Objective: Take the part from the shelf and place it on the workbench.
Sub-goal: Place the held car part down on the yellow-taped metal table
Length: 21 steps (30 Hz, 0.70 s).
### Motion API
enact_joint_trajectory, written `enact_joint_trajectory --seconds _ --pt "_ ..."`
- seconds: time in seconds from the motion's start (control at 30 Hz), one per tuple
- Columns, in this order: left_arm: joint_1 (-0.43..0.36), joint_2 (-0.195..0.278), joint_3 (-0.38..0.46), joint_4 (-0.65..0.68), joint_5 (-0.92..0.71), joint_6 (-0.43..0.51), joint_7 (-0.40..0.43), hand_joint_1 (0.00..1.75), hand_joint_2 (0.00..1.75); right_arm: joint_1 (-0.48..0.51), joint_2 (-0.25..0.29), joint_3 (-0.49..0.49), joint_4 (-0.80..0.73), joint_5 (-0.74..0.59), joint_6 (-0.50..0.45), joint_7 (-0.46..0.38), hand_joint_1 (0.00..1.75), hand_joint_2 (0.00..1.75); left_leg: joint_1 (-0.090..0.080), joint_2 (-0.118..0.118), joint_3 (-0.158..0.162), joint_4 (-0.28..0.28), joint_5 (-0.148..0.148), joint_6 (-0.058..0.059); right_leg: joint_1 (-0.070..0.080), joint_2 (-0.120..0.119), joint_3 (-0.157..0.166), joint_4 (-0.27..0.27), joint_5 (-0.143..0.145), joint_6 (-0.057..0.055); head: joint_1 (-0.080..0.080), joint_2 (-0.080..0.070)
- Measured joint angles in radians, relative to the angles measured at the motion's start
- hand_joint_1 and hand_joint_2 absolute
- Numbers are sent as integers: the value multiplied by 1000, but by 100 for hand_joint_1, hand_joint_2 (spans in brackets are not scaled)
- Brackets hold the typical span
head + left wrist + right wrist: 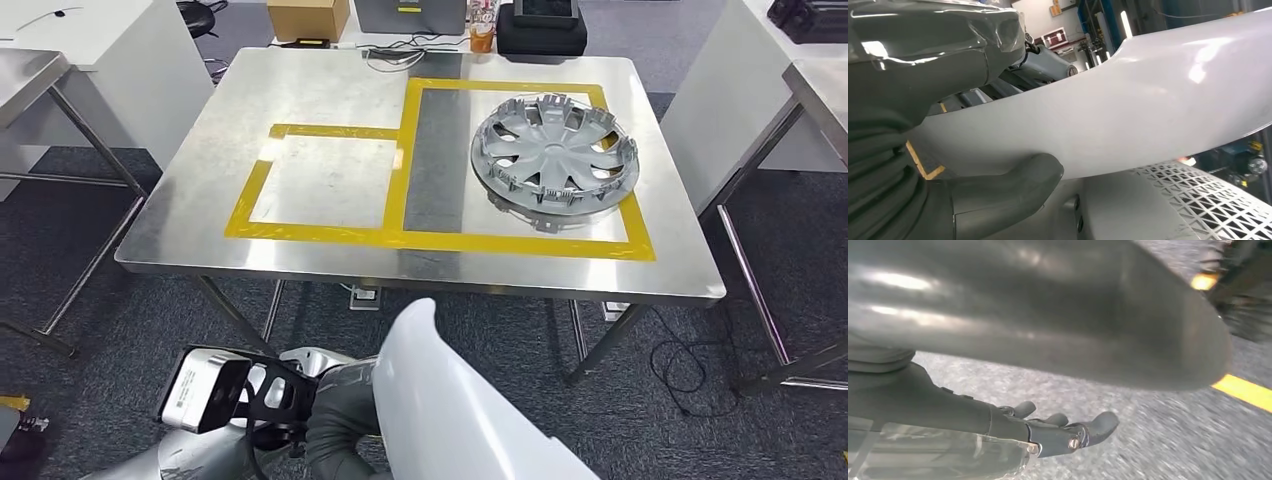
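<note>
White, glossy and curved, the part point(450, 400) rises from the lower edge of my head view, short of the near edge of the workbench point(300, 80) and not touching it. Its long axis runs from its rounded tip, which points up toward the bench's near edge, down and to the right, where the frame cuts it off. I cannot see its full length or far end.

In the left wrist view the same part point(1108, 110) spans the frame as a broad pale band. My left hand point(335, 420) grips it: the thick grey thumb point(1013, 185) presses one face, and the rest of the hand wraps the opposite edge, those fingers mostly hidden behind the part.

In the right wrist view, my right hand point(1058, 430) shows dark fingers extended and loosely curved, apart. A wide grey surface lies just above them; the picture is blurred and I cannot tell whether the fingers touch it.

On the bench, a silver wheel cover point(553, 155) lies flat inside the larger yellow tape outline point(520, 245) toward the far right corner. A cardboard box point(307, 18) stands beyond the far edge.
</note>
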Motion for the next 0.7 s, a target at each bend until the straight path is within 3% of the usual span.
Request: enact_joint_trajectory --seconds 0.07,0.13,0.2,0.27,0.3,0.33,0.37,0.43,0.5,0.57,0.63,0.7 --pt "0 1 0 -1 0 0 1 175 175 0 1 0 0 -2 1 0 0 0 2 -1 -2 4 -6 -4 2 1 3 0 -3 -18 -1 0" --pt "0 1 0 -3 0 0 2 175 175 1 2 0 0 -3 0 0 0 0 6 4 -11 27 -23 -14 0 1 9 -1 -9 -29 -4 0" --pt "-1 2 0 -6 1 0 2 175 175 1 2 0 0 -5 -4 1 0 0 12 15 -58 118 -63 -27 0 1 17 -2 -14 -37 -8 0" --pt "-1 3 0 -6 1 0 3 175 175 1 2 0 0 -7 -7 1 0 0 16 24 -135 245 -99 -31 3 0 22 -1 -20 -44 -11 0" --pt "0 4 0 -6 1 0 4 175 175 2 2 0 0 -7 -8 1 0 0 17 26 -162 279 -97 -29 7 0 25 -1 -23 -46 -11 0" --pt "1 6 0 -7 2 0 4 175 175 2 2 0 0 -7 -9 0 0 0 15 27 -172 276 -76 -23 11 0 29 -2 -27 -48 -11 0" --pt "1 7 0 -7 2 0 4 175 175 2 2 0 0 -7 -10 -1 0 0 11 28 -160 234 -38 -11 17 0 36 -2 -30 -51 -11 0" --pt "-1 7 1 -10 3 -1 4 175 175 1 5 0 2 -7 -12 -3 0 0 -6 31 -107 103 33 29 25 0 47 -5 -38 -53 -7 0" --pt "-5 7 1 -14 3 -2 4 175 175 0 7 0 5 -7 -14 -5 0 0 -21 35 -72 26 50 58 22 -2 51 -10 -42 -50 -2 0" --pt "-6 7 2 -17 3 -2 4 175 175 -4 6 0 7 -8 -18 -7 0 0 -27 33 -59 2 44 62 19 -6 55 -20 -43 -41 -5 0" --pt "-6 7 2 -21 2 -1 4 175 175 -6 8 0 9 -7 -21 -10 0 0 -20 30 -24 -39 53 59 21 -7 58 -14 -47 -37 -6 0" --pt "-7 6 1 -24 2 0 5 175 175 -5 6 0 10 -7 -25 -12 0 0 -11 30 9 -73 61 54 22 -4 20 63 -72 -37 -4 0"
